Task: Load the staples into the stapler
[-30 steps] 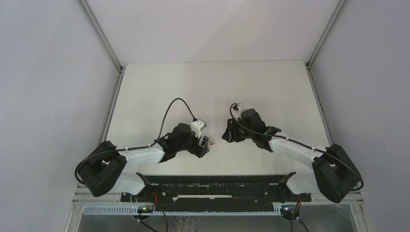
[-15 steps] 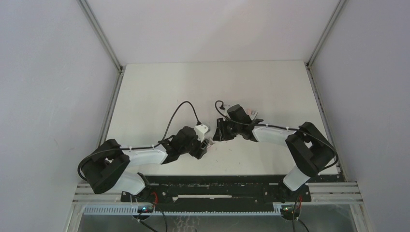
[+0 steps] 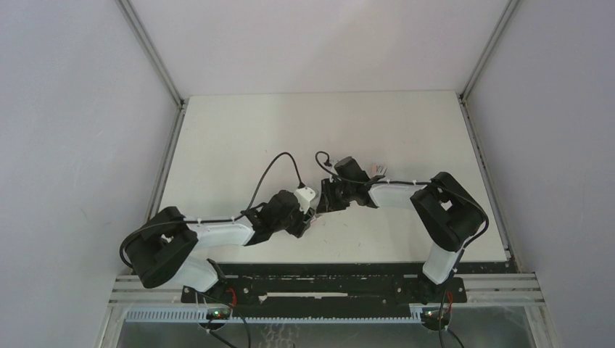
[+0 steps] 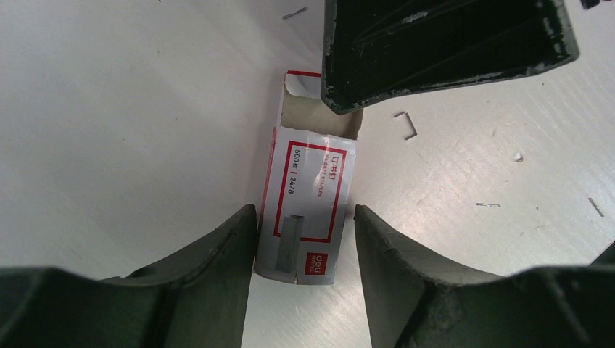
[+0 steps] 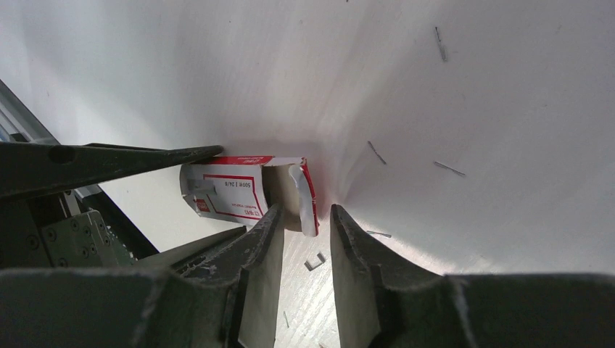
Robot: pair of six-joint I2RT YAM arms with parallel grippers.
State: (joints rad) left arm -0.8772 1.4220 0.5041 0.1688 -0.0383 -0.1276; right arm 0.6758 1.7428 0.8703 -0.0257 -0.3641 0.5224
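While the staple box [image 4: 312, 174] lies lengthwise inside the left pincer [image 4: 304, 215] (pinched or not, can't tell), the right pincer [image 5: 307, 212], narrowly spread, meets its open end.

Left arm [image 3: 217, 233] and right arm [image 3: 395, 194] angle inward, left fingers [image 4: 217, 275] parted wider than right fingers [image 5: 362, 268].

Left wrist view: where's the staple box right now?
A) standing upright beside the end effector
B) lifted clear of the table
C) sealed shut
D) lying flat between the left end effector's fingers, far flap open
D: the staple box lies flat on the table between the fingers of the left end effector, its far flap open.
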